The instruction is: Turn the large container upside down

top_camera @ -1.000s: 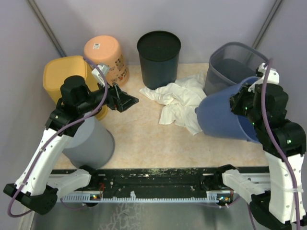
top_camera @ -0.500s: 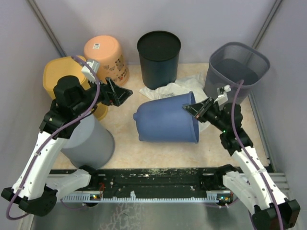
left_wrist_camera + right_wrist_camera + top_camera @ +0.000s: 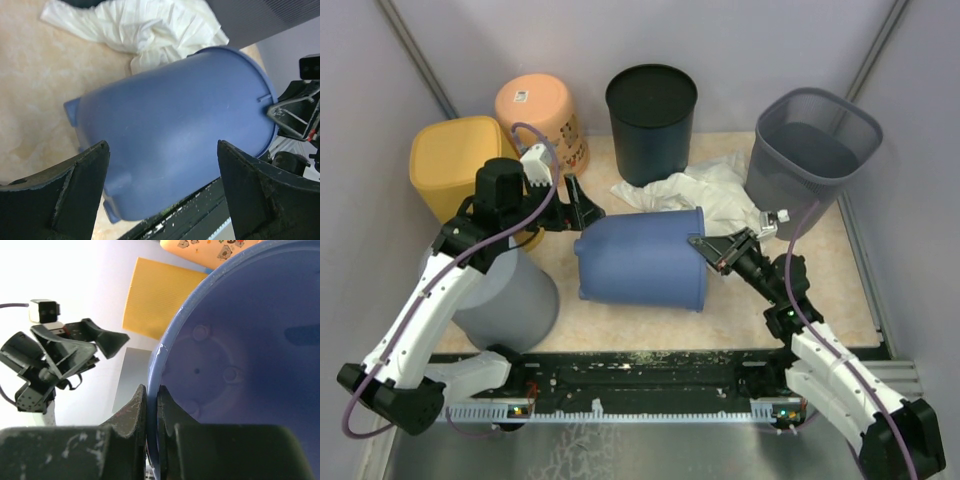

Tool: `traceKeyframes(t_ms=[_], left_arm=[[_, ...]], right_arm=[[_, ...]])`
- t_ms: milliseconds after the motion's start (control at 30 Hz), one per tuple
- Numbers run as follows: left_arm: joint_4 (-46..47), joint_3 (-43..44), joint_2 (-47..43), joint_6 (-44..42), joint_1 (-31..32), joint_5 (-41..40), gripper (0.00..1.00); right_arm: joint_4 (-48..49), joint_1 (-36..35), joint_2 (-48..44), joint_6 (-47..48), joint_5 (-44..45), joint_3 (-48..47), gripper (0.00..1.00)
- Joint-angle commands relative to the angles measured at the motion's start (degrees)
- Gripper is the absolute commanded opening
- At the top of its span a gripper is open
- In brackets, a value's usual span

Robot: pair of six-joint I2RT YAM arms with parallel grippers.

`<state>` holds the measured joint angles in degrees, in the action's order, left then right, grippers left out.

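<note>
The large blue container (image 3: 645, 258) lies on its side just in front of the white cloth (image 3: 705, 190), its rim pinched in the closed right gripper (image 3: 705, 250) as the pivot for tipping, while the left gripper (image 3: 582, 208) gapes wide at its base end, likely to steady it.

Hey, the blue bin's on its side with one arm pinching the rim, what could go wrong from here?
The right fingers pinch only the thin rim of the blue bin, so it may slip or roll while tipping.
The left fingers stand open near its base, gripping nothing, so support is little.
The white cloth lies by the rim and might get trapped underneath.
</note>
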<state>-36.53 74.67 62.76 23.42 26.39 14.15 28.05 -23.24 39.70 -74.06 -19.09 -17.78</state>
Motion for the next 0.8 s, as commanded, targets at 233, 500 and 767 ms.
traceKeyframes(t_ms=[233, 500, 767], left_arm=[[-4.71, -3.15, 1.29, 2.51, -0.25, -1.38, 0.93], [-3.69, -8.46, -0.27, 3.29, -3.58, 3.83, 0.96], [3.58, -15.46, -0.60, 5.13, -8.42, 16.51, 0.96]], right_arm=[[10.51, -0.22, -7.30, -3.33, 4.87, 4.83, 0.00], [9.36, -0.22, -11.48, -4.19, 7.84, 8.78, 0.00], [19.29, -0.22, -11.80, -9.97, 10.28, 16.26, 0.00]])
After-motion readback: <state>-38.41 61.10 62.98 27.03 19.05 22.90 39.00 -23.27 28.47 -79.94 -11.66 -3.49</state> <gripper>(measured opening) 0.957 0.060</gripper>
